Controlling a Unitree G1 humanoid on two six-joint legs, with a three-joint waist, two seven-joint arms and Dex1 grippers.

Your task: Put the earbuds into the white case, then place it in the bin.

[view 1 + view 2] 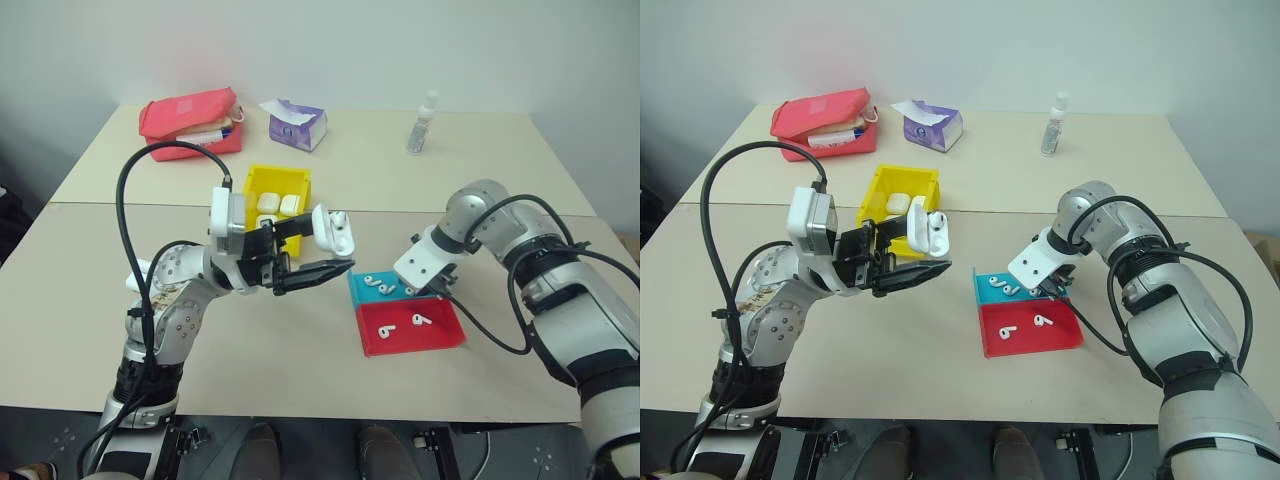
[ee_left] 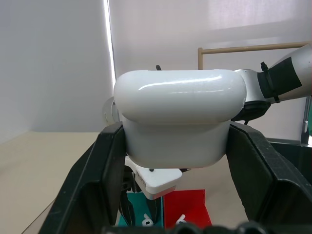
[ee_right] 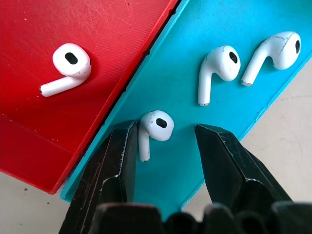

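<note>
My left gripper (image 1: 312, 270) is shut on the white case (image 1: 335, 232), holding it above the table in front of the bin; in the head views its lid looks hinged open. The case (image 2: 178, 117) sits squeezed between both black fingers (image 2: 105, 180). The bin (image 1: 252, 186) is yellow and holds a few white cases. My right gripper (image 3: 163, 141) points down into the teal tray (image 3: 229, 29), open, with one finger on each side of an earbud (image 3: 156, 124). Two more earbuds (image 3: 217, 68) lie farther along that tray. Other earbuds (image 1: 386, 330) rest in the red tray (image 1: 440, 338).
The teal tray (image 1: 358, 290) and red tray sit side by side at table centre-right. At the far edge are a pink pouch (image 1: 190, 122), a purple tissue pack (image 1: 296, 126) and a small clear bottle (image 1: 422, 125). A seam (image 1: 130, 205) joins the two tables.
</note>
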